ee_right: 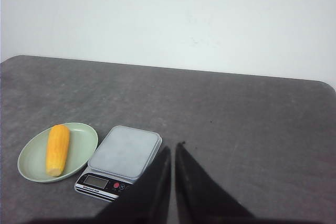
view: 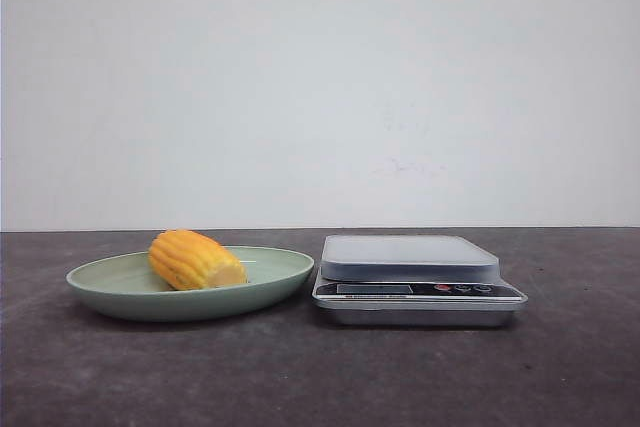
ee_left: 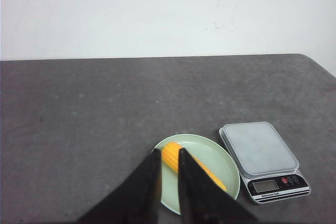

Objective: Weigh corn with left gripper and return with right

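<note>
Corn [view: 195,260]: lies on its side in the plate, lower left of centre in the front view; rounded end toward upper left, flat cut end toward lower right, near the plate's centre.
Plate [view: 110,277]: pale green, shallow, oval; rests on the table just left of the scale, with a narrow gap between them.
Scale [view: 408,257]: silver digital kitchen scale, lower centre-right of the front view; weighing platform bare; display strip and small buttons face the camera. Display reading too small to tell.
Table [view: 320,377]: dark grey, matte; fills the lower part of every view, below a white wall.
Left gripper [ee_left: 168,157]: visible only in the left wrist view, lower centre of the frame, above the plate; black fingers nearly together with a thin slit between them, grasping nothing; corn shows through and beside the slit.
Right gripper [ee_right: 173,149]: visible only in the right wrist view, lower centre, above bare table just right of the scale; fingers nearly closed, narrow gap, holding nothing.
</note>
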